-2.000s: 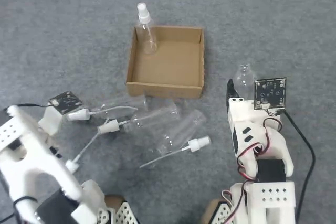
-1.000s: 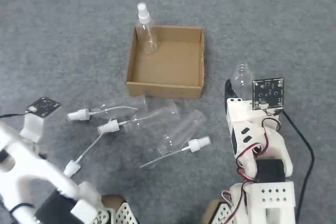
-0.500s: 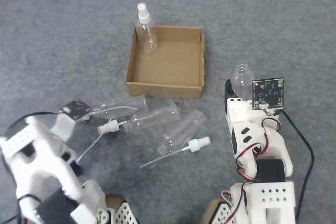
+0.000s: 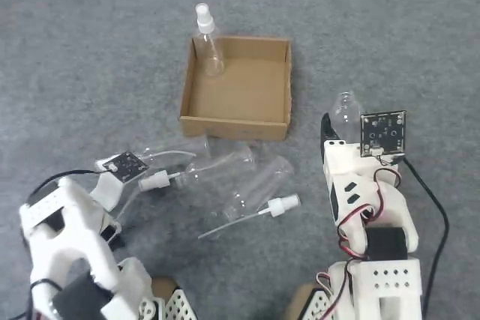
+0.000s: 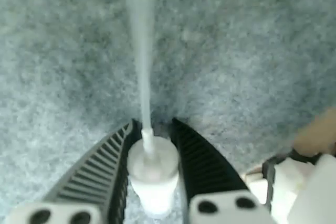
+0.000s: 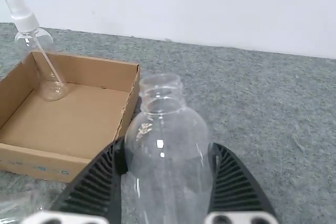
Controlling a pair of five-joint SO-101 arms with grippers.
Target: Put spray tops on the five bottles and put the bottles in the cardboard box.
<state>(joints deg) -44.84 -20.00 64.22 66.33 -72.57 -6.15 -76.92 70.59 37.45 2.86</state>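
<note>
Nothing readable is showing in any view. A few small bluish marks (image 6: 50,170) are sitting low on the outer front wall of the cardboard box (image 6: 84,162), but they are appearing too small and blurred to make out as letters or numbers.

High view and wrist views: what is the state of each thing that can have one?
Box: open, upright.
Capped bottle: upright in box, top on.
Held bottle: upright, no top.
Right gripper: shut on held bottle.
Left gripper: shut on spray top.
Lying bottles: three on their sides, no tops.
</note>
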